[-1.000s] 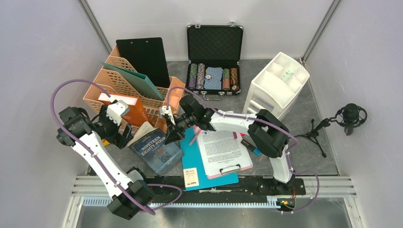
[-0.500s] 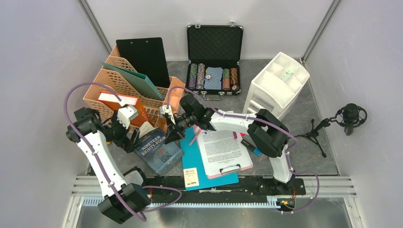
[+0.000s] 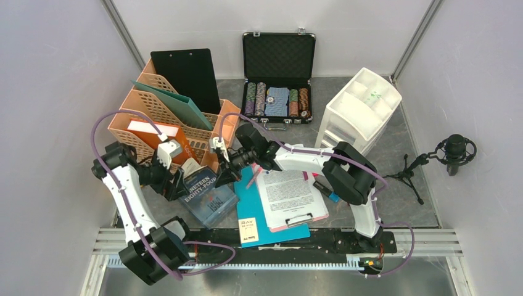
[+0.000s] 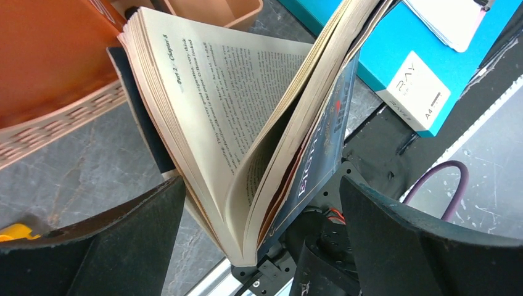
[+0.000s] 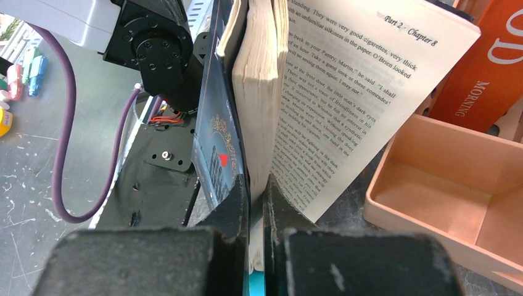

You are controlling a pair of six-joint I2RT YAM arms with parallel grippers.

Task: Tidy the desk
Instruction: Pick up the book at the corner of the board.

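Observation:
A dark blue paperback [image 3: 208,196], "Nineteen Eighty-Four", is held half open above the desk [image 3: 401,203] beside the orange file rack [image 3: 154,108]. My right gripper [image 3: 224,163] is shut on its cover and a wad of pages [image 5: 259,123]; in the right wrist view the gripper [image 5: 257,206] pinches their edge. My left gripper [image 3: 174,180] is open at the book's other end. In the left wrist view the fanned book [image 4: 247,135] hangs between the wide-apart fingers [image 4: 80,246] of the left gripper [image 4: 262,250], and neither finger presses on it.
The rack holds a black clipboard [image 3: 188,77], a green folder [image 3: 180,106] and an orange book [image 3: 168,140]. A teal folder [image 3: 262,213] with a small white label and a clipboard with paper [image 3: 290,197] lie in front. A chip case [image 3: 277,74], white drawers [image 3: 364,105] and a microphone [image 3: 455,151] stand behind and right.
My left arm has swung right and brought its open gripper around the book's near end, covering part of the title. The right gripper has kept its hold in place.

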